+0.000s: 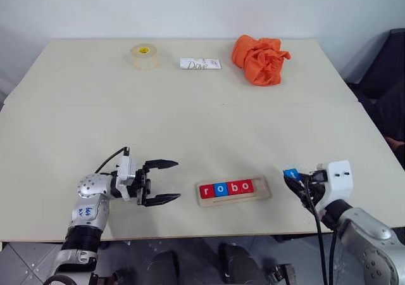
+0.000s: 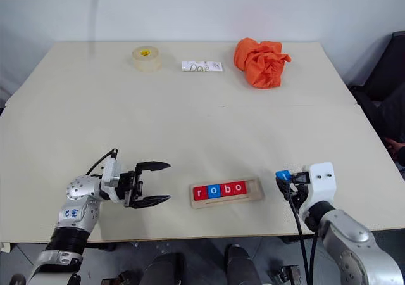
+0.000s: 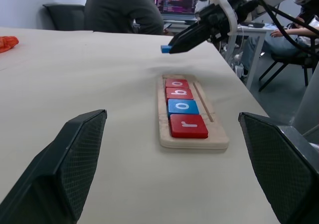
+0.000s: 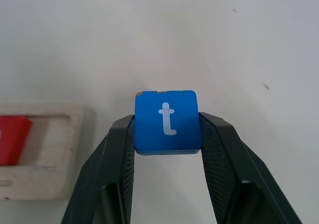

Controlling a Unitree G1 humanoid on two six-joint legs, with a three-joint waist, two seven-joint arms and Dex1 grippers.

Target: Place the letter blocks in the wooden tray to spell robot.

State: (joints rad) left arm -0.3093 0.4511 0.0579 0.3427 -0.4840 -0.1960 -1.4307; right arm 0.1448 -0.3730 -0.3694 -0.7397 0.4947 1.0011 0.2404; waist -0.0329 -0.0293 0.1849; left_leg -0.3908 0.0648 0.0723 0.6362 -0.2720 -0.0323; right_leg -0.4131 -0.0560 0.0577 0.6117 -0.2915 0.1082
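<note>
Holding the blue t block (image 4: pixel 167 120) in right jaws (image 1: pixel 292 176) just right of the wooden tray (image 1: pixel 233 190) spelling r-o-b-o, left jaws (image 1: pixel 166 182) wide apart.

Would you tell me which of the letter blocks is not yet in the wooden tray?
The blue t block, pinched in the right gripper above the table. The r, o, b and o blocks sit in the wooden tray.

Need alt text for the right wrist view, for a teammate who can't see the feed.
The right gripper holds a blue letter block marked with a white t, jaws shut on its two sides, above the pale table. Beside it lies one end of the wooden tray, its last slot bare, next to a red block.
</note>
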